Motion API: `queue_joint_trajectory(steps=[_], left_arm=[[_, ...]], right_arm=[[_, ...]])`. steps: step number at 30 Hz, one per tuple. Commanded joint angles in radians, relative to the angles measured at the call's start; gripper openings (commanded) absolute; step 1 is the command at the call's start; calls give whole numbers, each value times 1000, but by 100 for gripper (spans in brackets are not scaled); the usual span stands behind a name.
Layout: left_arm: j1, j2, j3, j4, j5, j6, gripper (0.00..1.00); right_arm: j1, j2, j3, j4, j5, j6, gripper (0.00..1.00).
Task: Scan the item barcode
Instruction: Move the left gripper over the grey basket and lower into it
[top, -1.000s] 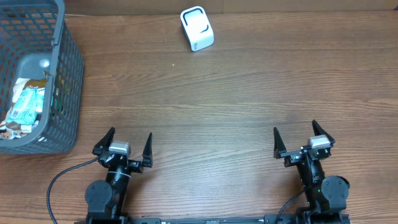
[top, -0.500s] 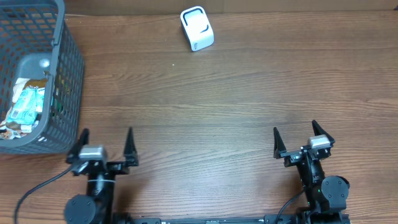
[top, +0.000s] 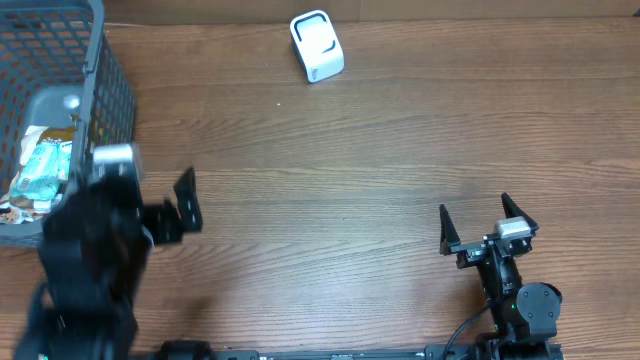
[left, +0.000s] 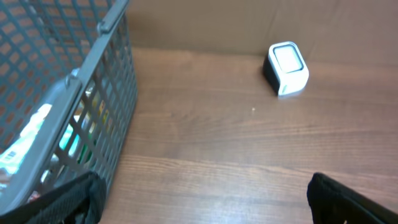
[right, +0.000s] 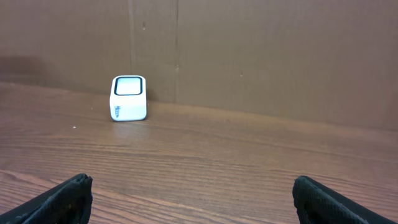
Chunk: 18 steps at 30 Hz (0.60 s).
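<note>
Beside the basket (top: 115, 110): left gripper (left: 202, 202) wide open, empty.
Packet (top: 40, 172) lies inside, to its left (right gripper (top: 474, 210), open too, holds nothing, well apart).

A: Place type?
B: Mock shop checkout, staged on a bench. White barcode scanner (top: 317, 46) on a wood-grain table (top: 400, 150), grey mesh shopping basket (top: 115, 110) far left of the scanner, snack packets (top: 40, 170) inside it.
A: Real store?
B: Doesn't look it. Plain brown cardboard wall (right: 280, 56) right behind the scanner.
</note>
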Motion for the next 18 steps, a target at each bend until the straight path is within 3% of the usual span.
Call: queue_joint_trajectory(steps=[1, 4, 8, 18], left_arm=[[4, 209, 228, -108, -2, 27, 100], [4, 363, 404, -195, 10, 26, 99], [4, 510, 534, -201, 29, 26, 100], [7, 592, 546, -172, -51, 24, 100]], right_arm=[[4, -7, -10, 3, -6, -5, 100], [4, -7, -10, 3, -5, -5, 100], [4, -7, -10, 3, -6, -5, 100], [4, -7, -10, 3, -6, -5, 100]])
